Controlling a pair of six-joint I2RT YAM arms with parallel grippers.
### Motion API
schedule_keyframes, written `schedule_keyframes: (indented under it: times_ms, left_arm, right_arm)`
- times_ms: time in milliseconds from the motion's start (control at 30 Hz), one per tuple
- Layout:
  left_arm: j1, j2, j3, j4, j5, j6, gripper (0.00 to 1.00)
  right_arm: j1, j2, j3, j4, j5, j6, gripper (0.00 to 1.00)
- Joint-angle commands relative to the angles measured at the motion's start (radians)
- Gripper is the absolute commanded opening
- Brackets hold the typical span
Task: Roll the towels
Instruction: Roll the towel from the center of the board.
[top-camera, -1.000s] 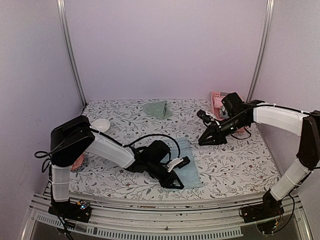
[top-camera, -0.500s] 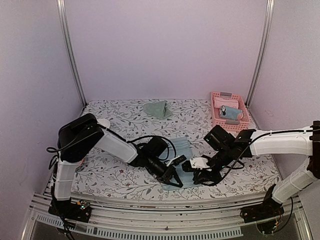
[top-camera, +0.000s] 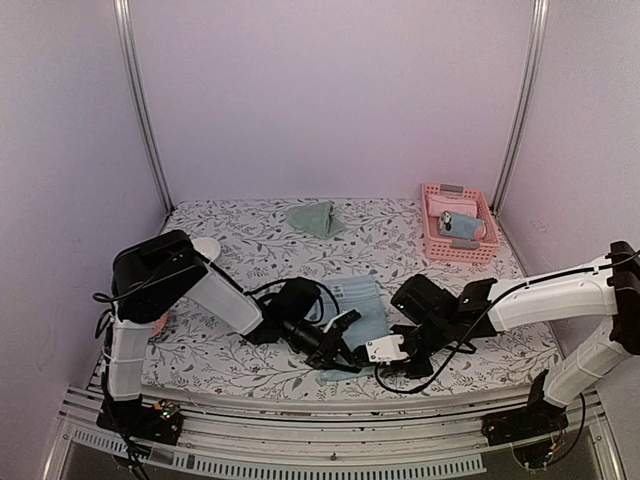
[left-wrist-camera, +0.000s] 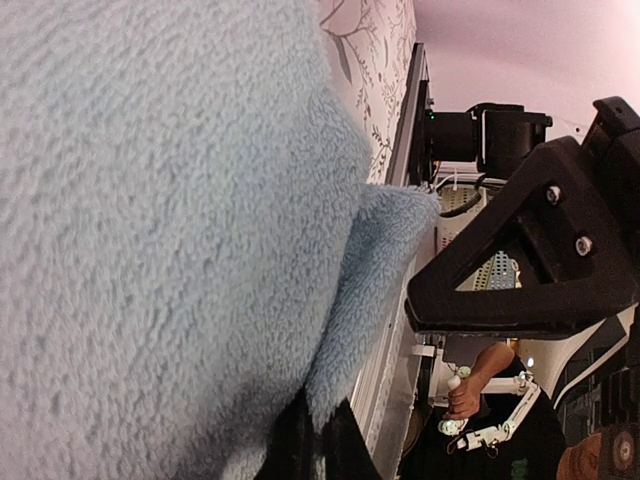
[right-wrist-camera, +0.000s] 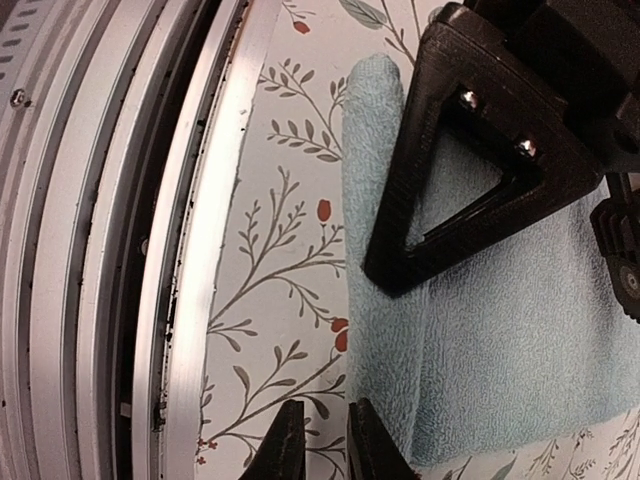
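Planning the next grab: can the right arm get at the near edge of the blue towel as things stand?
Probably yes. The right gripper hangs just off the near edge of the blue towel, over bare tablecloth. The left gripper pinches the towel further along, so this end looks free.

Your left arm (top-camera: 215, 295): elbow raised near the table's (top-camera: 250, 240) left edge, forearm low toward the near edge. Left gripper (left-wrist-camera: 312, 440): fingers pinched together. Your right arm (top-camera: 550, 295): stretched low, wrist turned inward. Right gripper (right-wrist-camera: 320, 445): fingers narrowly parted, beside the left's.
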Motion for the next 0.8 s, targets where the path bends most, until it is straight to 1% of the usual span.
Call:
schedule_keyframes:
  times_ms: [0,100,133,333,767]
  left_arm:
    - [0.008,0.060,-0.025,-0.129,-0.059,0.003,0.00]
    - [0.009,0.061,0.003,-0.197,-0.074,0.037,0.00]
    - [0.008,0.062,0.012,-0.213,-0.077,0.047,0.00]
    - [0.009,0.068,0.045,-0.297,-0.097,0.074,0.00]
    - [0.008,0.077,0.064,-0.316,-0.100,0.082,0.00]
  right_arm:
    - [0.015,-0.014,-0.018,0.049,0.055,0.012,0.18]
    - [0.019,-0.013,-0.019,0.059,0.063,0.007,0.18]
    - [0.020,-0.004,-0.020,0.060,0.066,0.005,0.23]
    - [0.022,0.058,-0.022,0.086,0.109,0.008,0.24]
    - [0.022,0.157,-0.019,0.099,0.140,0.005,0.25]
